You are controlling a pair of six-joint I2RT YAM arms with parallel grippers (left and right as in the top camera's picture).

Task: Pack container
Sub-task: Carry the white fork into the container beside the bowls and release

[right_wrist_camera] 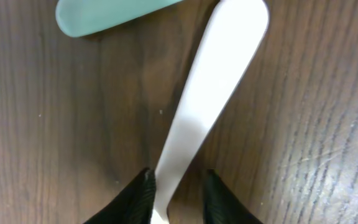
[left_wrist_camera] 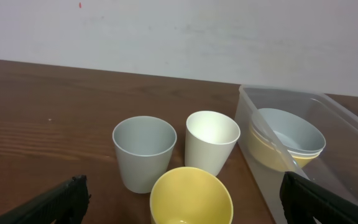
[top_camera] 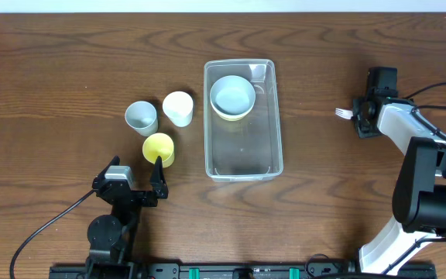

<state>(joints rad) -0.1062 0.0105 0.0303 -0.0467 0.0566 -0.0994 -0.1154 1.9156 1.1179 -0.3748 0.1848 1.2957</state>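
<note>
The clear rectangular container point(top_camera: 272, 116) stands mid-table and shows in the left wrist view point(left_wrist_camera: 353, 143). A grey-blue bowl point(top_camera: 233, 94) nested in a yellow bowl sits in its far end. A grey-blue cup point(top_camera: 141, 117), a white cup point(top_camera: 178, 108) and a yellow cup point(top_camera: 159, 147) stand to its left. My left gripper point(top_camera: 136, 172) is open just in front of the yellow cup point(left_wrist_camera: 191, 196), which sits beyond the fingers. My right gripper point(top_camera: 360, 116) is low over a white utensil point(right_wrist_camera: 213, 87); its jaws point(right_wrist_camera: 178, 190) straddle the handle, open, with a gap on the right side.
A teal utensil handle point(right_wrist_camera: 104, 12) lies beside the white one on the table. White tines point(top_camera: 341, 113) stick out left of the right gripper. The near half of the container holds nothing.
</note>
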